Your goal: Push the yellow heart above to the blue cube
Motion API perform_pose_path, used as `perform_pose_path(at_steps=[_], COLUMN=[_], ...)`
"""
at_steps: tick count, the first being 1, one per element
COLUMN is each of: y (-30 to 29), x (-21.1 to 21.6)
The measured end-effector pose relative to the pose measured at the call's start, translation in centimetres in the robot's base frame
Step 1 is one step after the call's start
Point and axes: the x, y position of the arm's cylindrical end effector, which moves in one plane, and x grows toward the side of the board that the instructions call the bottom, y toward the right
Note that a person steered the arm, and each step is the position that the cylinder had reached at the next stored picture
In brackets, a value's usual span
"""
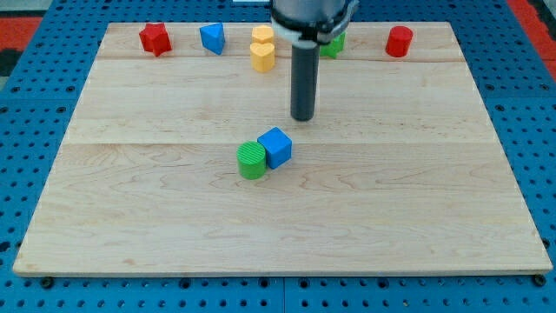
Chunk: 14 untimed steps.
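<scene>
My tip [302, 117] has no pincer; circle behind the yellow heart block [262, 57], upper centre, then push toward the blue cube [276, 146].

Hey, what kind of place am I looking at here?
Probably a robotics lab bench: a pale wooden board lies on a blue perforated base, small coloured blocks such as the blue cube and yellow heart sit on it, and my tip stands just behind the cube.
</scene>
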Motion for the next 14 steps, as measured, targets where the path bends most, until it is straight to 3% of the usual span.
perform_pose_path(at_steps=[1, 3, 4, 5, 6, 7, 12, 14], y=[2.9, -2.9, -6.3, -8.0, -13.2, -18.5, -13.8, -9.8], x=[-5.8, -9.5, -9.3, -4.4, -1.7, -4.3, -11.3, -10.1])
